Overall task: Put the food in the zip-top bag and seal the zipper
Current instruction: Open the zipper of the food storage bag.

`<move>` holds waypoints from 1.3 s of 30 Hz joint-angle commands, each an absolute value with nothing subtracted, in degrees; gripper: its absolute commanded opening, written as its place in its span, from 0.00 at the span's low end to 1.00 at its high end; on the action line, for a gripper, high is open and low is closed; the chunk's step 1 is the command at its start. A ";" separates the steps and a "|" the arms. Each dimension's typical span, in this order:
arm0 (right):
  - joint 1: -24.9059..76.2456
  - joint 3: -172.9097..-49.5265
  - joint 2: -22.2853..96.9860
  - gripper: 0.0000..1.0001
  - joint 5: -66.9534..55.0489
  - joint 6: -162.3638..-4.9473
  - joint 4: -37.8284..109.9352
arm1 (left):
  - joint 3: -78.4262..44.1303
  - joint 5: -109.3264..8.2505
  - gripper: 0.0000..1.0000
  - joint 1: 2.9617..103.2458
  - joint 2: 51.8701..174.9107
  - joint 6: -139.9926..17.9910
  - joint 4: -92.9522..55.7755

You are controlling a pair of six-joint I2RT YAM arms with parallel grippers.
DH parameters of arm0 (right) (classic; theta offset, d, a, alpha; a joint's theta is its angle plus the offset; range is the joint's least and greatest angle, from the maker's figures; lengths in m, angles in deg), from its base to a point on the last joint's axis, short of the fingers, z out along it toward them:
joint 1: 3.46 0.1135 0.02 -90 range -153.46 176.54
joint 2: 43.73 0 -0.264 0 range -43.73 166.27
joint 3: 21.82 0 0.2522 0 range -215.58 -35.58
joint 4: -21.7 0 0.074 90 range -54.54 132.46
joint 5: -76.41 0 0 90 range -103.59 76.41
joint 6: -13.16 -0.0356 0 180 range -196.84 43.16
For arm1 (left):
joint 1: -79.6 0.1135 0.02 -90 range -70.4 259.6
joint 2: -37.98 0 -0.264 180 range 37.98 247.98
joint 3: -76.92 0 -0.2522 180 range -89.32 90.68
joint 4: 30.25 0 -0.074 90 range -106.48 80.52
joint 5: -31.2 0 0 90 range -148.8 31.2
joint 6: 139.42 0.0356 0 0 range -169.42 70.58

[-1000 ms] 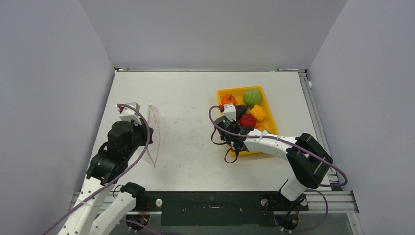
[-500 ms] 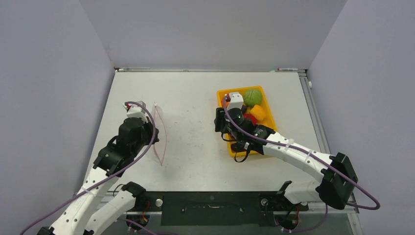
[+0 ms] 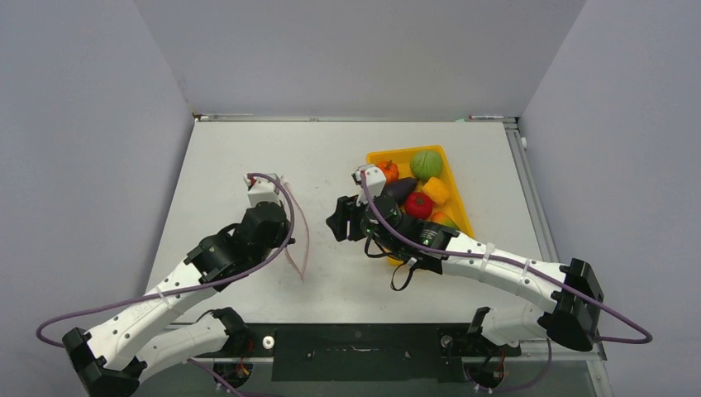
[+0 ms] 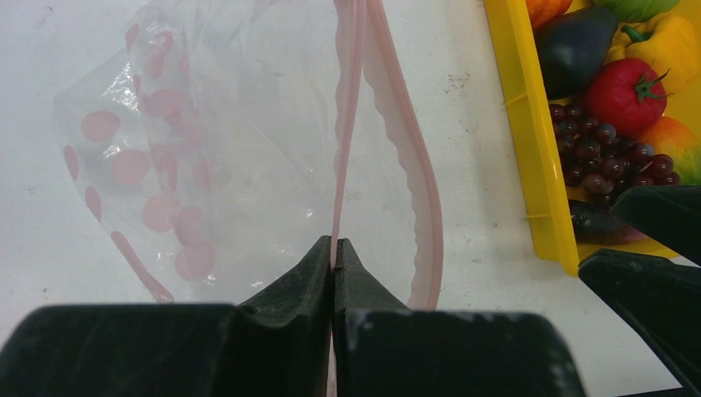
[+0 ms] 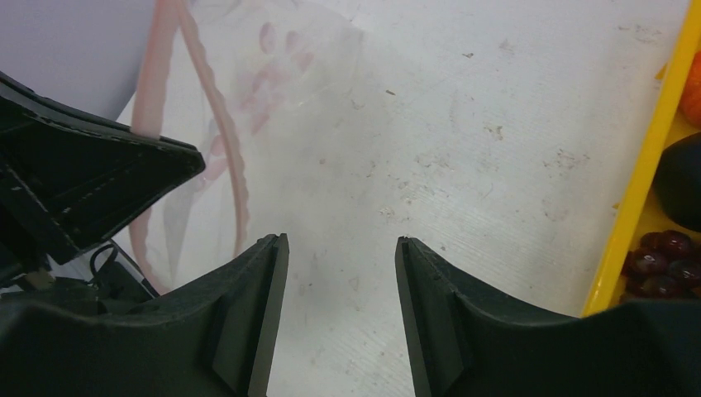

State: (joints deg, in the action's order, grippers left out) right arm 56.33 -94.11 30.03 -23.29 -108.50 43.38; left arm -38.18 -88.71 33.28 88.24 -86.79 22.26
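The zip-top bag [image 3: 295, 236] sits left of centre on the desk [image 3: 248, 149], held up on edge by the left gripper [image 4: 333, 256]. Those jaws are pressed together right on the zipper [image 4: 345, 124], pinching one lip of the pink strip. The other lip bows out to the right, so the mouth gapes a bit. In the left wrist view the clear spotted body flops off to the left. Can't tell whether the bag's bottom edge actually touches the desk.

Just beside it, the right gripper [image 5: 339, 241] hovers over bare desk, jaws spread with nothing in them. It's pointed at the bag's open side and sits squarely between the bag and the yellow tray [image 3: 376, 155]. The right arm [image 3: 496, 269] also lies across the tray's near corner, hiding that end from above.

All the food [image 3: 418, 194] is in the tray, to the right of the bag. Nearest are the grapes [image 4: 608, 153], then a red tomato [image 3: 418, 205] and the eggplant [image 3: 399, 188]. A yellow pepper [image 3: 436, 190] is next to them, with the pumpkin [image 3: 388, 170] and a green round piece [image 3: 426, 164] at the far end.
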 commanded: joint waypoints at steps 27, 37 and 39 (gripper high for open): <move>61.69 -99.36 38.28 0.46 -28.05 -111.64 35.91 | -30.93 -99.68 0.00 22.07 94.24 -90.93 20.78; 62.00 -100.21 40.38 0.05 -30.66 -111.64 35.90 | -31.02 -99.78 0.00 21.77 93.32 -91.14 23.93; 62.17 -100.44 40.39 0.05 -30.87 -111.45 35.95 | -30.89 -99.73 0.00 21.77 93.42 -91.21 24.90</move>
State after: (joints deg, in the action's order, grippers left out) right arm 61.51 -97.65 40.60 -28.47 -111.25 38.49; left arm -33.55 -98.87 22.15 94.52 -90.57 23.31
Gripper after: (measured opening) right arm 0.061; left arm 0.001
